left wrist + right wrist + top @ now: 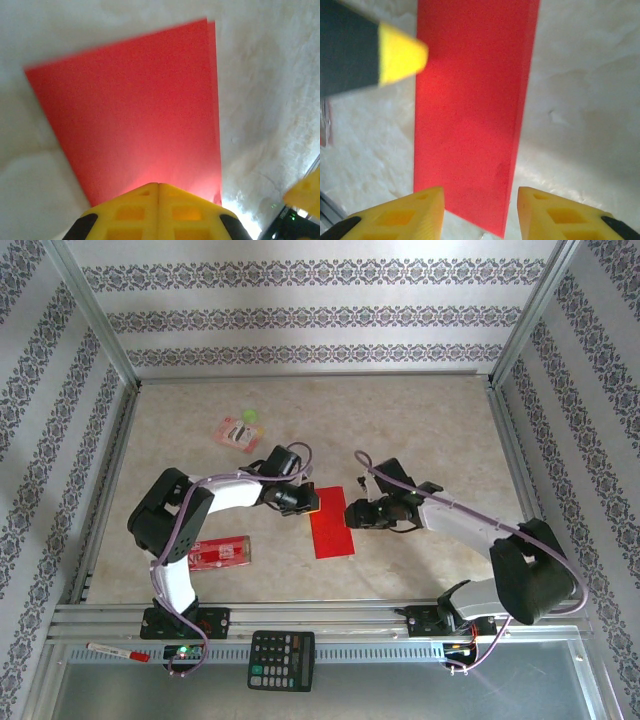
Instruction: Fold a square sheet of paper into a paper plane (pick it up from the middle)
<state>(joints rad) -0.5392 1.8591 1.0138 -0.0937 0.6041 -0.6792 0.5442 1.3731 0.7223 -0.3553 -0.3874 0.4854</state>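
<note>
As things stand, step: half-fold made, crease likely unset.
Square sheet of paper [332, 523]: doubled, flat on tabletop [420, 430].
Left gripper [158, 186]: closed tight at its edge.
Right gripper [480, 192]: parted, straddling a paper edge.
Next: probably corner folds, one end pinned.

A pink packet [238, 430] and a red packet [220, 553] are laid on the table [430, 430]. A calculator [281, 660] is seen nearer

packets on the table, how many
2: a red packet with white print near the front left, a pinkish packet farther back on the left; others could be hidden.
</note>
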